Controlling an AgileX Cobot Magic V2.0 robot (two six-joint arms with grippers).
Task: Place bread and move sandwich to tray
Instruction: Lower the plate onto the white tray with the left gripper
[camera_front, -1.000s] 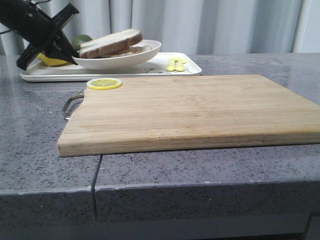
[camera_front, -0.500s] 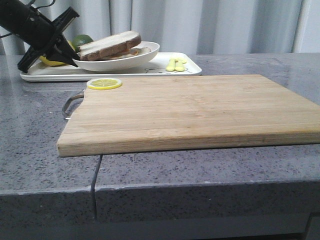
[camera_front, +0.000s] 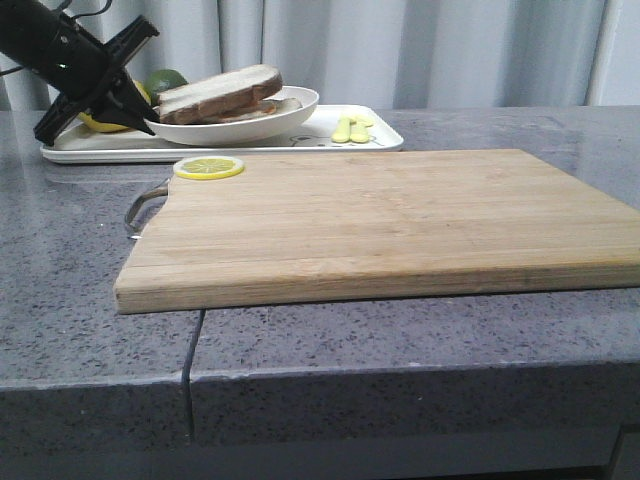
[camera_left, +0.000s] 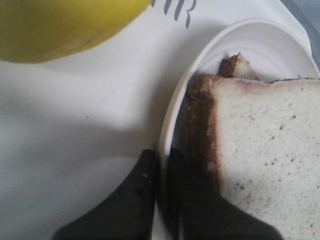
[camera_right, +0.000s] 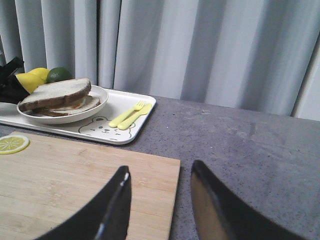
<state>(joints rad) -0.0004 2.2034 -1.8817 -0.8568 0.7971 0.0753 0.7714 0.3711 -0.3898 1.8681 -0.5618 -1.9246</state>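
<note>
A: Sandwich first: where does it sit?

B: On its round white plate, upper left of the front view. The plate rests on the white tray, and the bear drawing shows on the tray's near edge in the right wrist view.

A: And the top slice of bread?

B: It lies on the stack, pale face up, brown crust toward the plate's rim. Another slice lies beneath it, with something orange between the two that is too small to make out.

A: Left gripper?

B: Its two black fingers are pinched on the plate's rim, one finger outside and one inside, right beside the crust. In the front view the arm comes in from the upper left corner of the frame.

A: Right gripper?

B: Its jaws stand partly open with nothing between them, at the bottom of its own view, above the edge of the wooden cutting board and the grey counter.

A: Anything else around?

B: A yellow lemon lies on the tray just beside the plate, with a green lime behind it. A yellow fork and knife lie on the tray to the right of the plate. A lemon slice sits on the board's far left corner. Grey curtains hang behind.
</note>
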